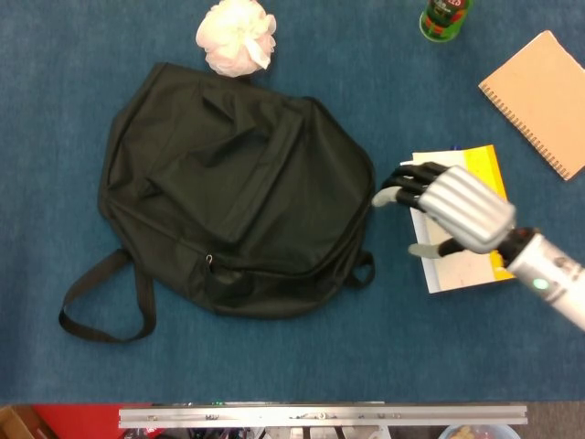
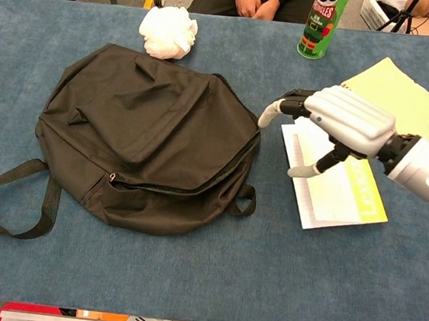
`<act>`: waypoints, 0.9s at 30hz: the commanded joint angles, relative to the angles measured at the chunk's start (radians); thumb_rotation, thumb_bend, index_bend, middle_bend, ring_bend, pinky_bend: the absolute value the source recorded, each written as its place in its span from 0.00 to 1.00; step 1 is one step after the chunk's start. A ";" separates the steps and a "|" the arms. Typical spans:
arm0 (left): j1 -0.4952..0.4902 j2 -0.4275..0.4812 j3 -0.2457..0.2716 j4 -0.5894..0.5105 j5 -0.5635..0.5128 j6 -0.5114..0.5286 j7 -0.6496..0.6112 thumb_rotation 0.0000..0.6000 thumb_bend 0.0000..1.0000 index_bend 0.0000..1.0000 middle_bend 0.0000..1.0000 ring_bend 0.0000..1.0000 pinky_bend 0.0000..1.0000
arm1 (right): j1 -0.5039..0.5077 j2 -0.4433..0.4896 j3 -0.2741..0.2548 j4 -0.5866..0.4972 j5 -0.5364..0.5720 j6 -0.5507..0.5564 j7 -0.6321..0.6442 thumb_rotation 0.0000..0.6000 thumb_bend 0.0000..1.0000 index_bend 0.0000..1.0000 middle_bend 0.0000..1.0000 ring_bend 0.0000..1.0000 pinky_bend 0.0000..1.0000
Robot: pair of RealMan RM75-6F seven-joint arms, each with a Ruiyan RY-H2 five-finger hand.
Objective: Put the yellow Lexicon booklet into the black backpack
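My right hand (image 2: 340, 121) rises with fingers spread, holding nothing, above the yellow Lexicon booklet (image 2: 339, 190), which lies flat on the table (image 2: 186, 280) just beside the black backpack (image 2: 140, 137).

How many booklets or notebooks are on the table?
2. The yellow Lexicon booklet lies flat right of the backpack, partly under the robot hand. A spiral notebook sits at the far right.

Booklet (image 2: 341, 197) right of backpack (image 2: 140, 137)
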 commanded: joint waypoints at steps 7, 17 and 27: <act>-0.007 -0.007 0.002 -0.012 0.006 -0.009 0.020 1.00 0.23 0.18 0.20 0.20 0.20 | -0.057 0.153 -0.088 0.018 -0.042 0.040 -0.032 1.00 0.00 0.33 0.33 0.23 0.34; -0.010 -0.014 0.012 -0.030 0.014 -0.019 0.026 1.00 0.23 0.18 0.20 0.20 0.20 | -0.092 0.031 -0.124 0.382 -0.105 0.107 0.001 1.00 0.00 0.33 0.33 0.23 0.34; -0.001 -0.011 0.020 -0.029 0.016 -0.015 0.010 1.00 0.23 0.18 0.21 0.20 0.20 | -0.100 -0.089 -0.126 0.596 -0.110 0.133 0.034 1.00 0.00 0.29 0.31 0.18 0.28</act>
